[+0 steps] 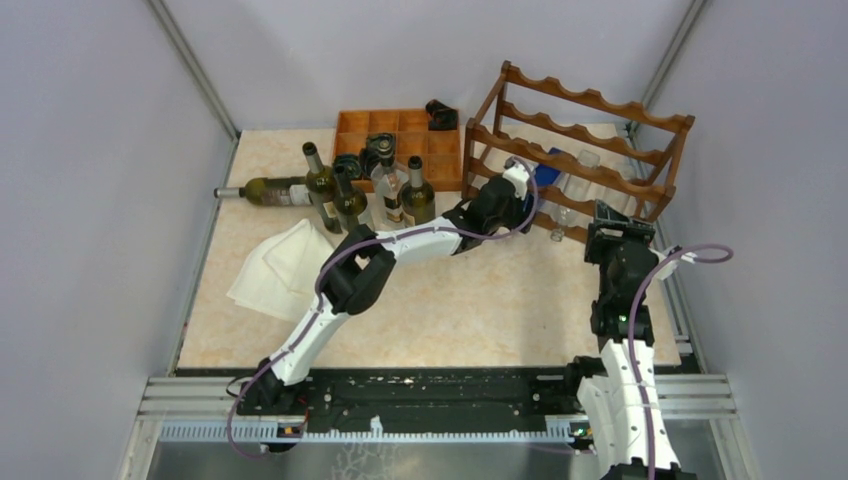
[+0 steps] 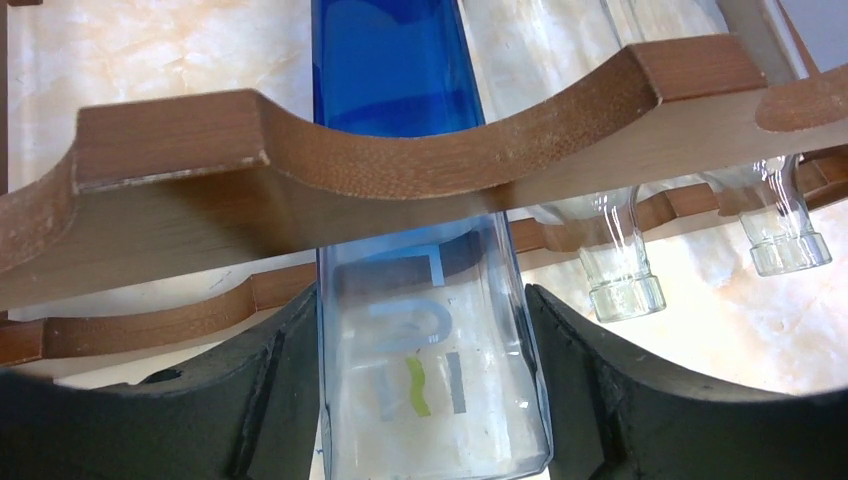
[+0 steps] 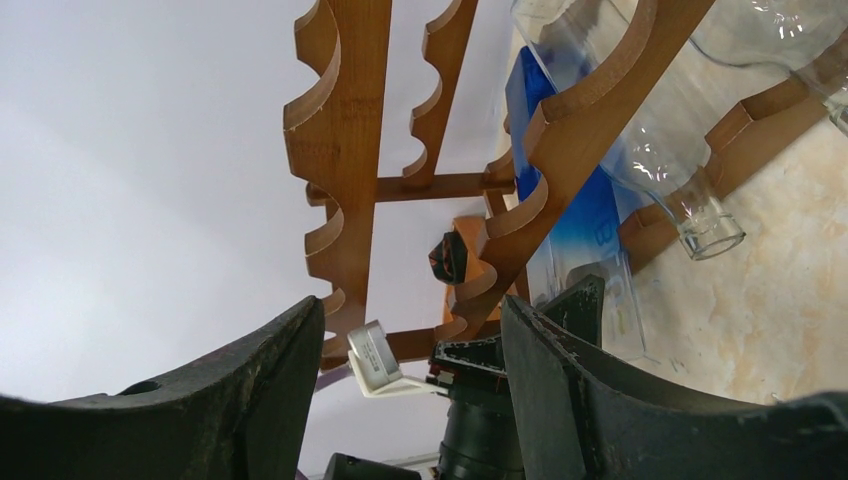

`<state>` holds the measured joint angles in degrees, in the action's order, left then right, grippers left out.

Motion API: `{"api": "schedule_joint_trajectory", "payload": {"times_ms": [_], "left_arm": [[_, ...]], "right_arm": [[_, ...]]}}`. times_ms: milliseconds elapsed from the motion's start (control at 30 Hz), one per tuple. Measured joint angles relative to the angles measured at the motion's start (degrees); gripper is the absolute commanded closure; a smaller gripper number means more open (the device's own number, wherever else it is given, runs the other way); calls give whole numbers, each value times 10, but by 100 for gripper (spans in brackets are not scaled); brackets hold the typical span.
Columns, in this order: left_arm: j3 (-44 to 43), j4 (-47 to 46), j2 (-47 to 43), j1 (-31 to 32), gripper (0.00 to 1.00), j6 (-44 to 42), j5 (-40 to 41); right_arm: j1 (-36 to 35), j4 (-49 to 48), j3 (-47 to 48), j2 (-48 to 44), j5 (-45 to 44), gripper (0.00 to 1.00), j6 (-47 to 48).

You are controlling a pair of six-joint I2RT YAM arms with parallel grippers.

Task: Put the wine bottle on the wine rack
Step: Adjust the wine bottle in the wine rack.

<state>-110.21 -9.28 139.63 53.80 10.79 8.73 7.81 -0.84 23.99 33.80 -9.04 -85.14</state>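
Between the left pincer's [image 2: 432, 400] fingers [image 2: 285, 400] sits the blue wine bottle [image 2: 395, 70].

The wine rack [image 2: 170, 150] is made of red-brown wood, smooth but rough at the edges. The wine bottle [image 2: 400, 60] is made of shiny, smooth blue glass. The table [image 1: 480, 300] is patterned like smooth marble. A matt white cloth [image 1: 280, 265] is laid at the left.

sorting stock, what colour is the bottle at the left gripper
Square glass bottle: blue, fading to clear; left wrist view.
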Motion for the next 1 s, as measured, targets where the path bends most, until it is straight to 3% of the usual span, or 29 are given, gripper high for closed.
{"api": "schedule_joint_trajectory", "payload": {"times_ms": [400, 1000], "left_arm": [[158, -159, -59, 9, 100, -11, 23], [133, -178, -36, 25, 100, -34, 91]], "right_arm": [[2, 0, 0, 0, 2, 36, 0], [2, 0, 0, 1, 3, 36, 0]]}}
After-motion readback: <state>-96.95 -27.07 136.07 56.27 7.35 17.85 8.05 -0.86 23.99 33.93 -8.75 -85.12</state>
